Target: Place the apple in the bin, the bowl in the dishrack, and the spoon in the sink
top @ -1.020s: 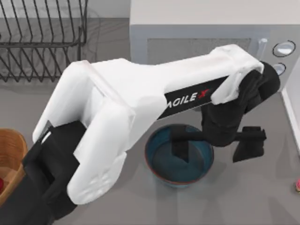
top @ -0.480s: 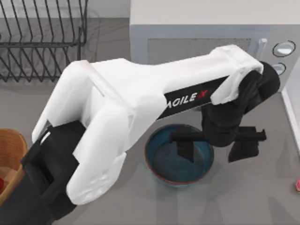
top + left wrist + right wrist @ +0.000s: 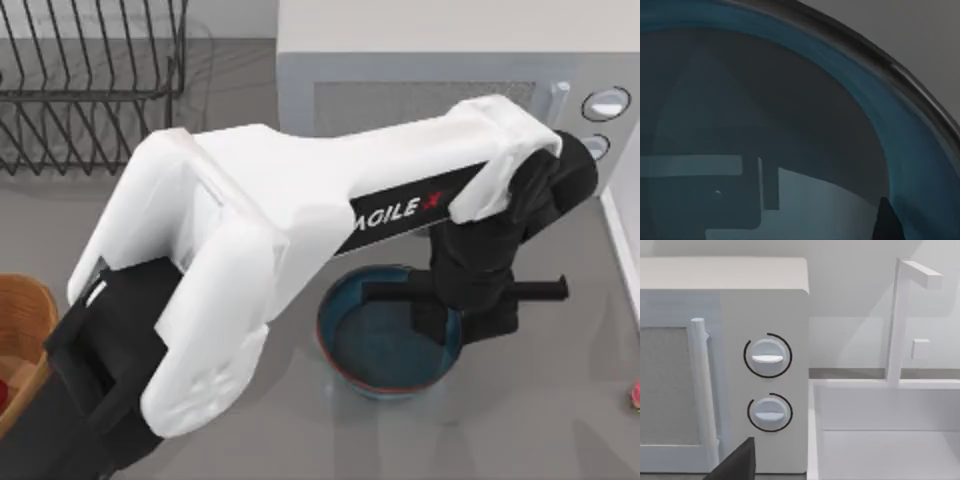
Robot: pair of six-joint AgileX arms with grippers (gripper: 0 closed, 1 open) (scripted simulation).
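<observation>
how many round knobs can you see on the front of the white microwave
2. In the right wrist view, the white microwave carries an upper round white knob and a lower round white knob directly beneath it, beside the door handle. None appear hidden.

Illumination is even and diffuse. The bowl (image 3: 390,340) interior lies in shadow in the left wrist view, dim. Edges render sharp, without glare.
</observation>
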